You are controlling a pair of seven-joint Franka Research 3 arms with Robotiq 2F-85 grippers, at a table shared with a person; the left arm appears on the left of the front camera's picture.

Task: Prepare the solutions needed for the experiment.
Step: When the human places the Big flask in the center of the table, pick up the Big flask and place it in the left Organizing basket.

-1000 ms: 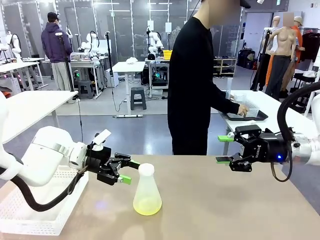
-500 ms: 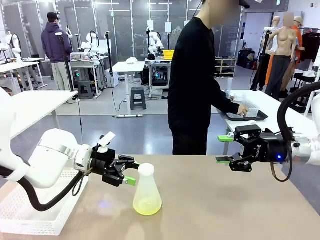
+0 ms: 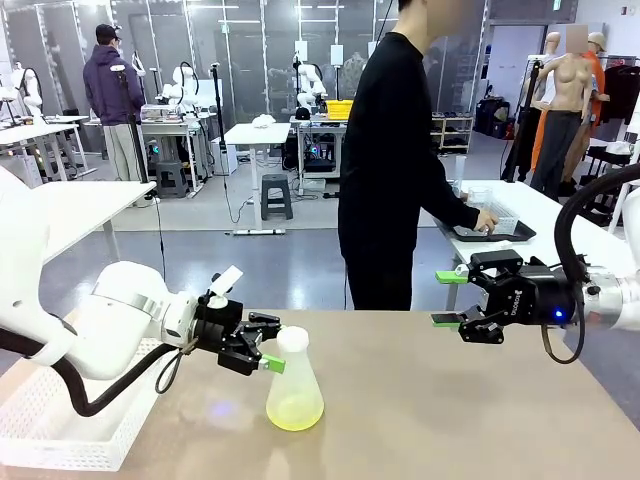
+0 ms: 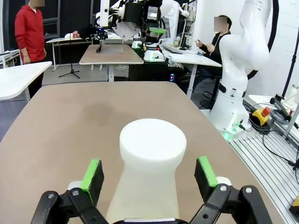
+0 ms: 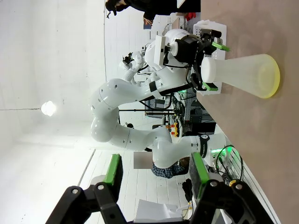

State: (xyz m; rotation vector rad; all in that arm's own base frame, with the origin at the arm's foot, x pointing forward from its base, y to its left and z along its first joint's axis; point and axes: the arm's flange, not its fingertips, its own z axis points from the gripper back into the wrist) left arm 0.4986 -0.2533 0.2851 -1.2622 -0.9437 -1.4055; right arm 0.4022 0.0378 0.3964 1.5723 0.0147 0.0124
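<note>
A frosted white conical flask (image 3: 294,385) stands on the brown table, left of middle. The solutions show as a shallow yellow-green layer (image 3: 294,414) at its bottom, also bright at the flask's base (image 5: 273,77) in the right wrist view. My left gripper (image 3: 268,343) is open, with its green pads on either side of the flask's neck. In the left wrist view the flask's round top (image 4: 152,142) sits between the spread fingers (image 4: 92,175) without touching them. My right gripper (image 3: 448,298) hovers open and empty over the table's right part, well away from the flask.
A white mesh basket (image 3: 60,430) sits at the table's left edge under my left arm. A person in black (image 3: 390,170) stands behind the far edge with a hand in a dark tray (image 3: 490,232) on the neighbouring table. Bare tabletop (image 3: 450,410) lies between flask and right gripper.
My left gripper has moved right, from short of the flask to around its neck, still open. The right gripper and the flask have not moved.
</note>
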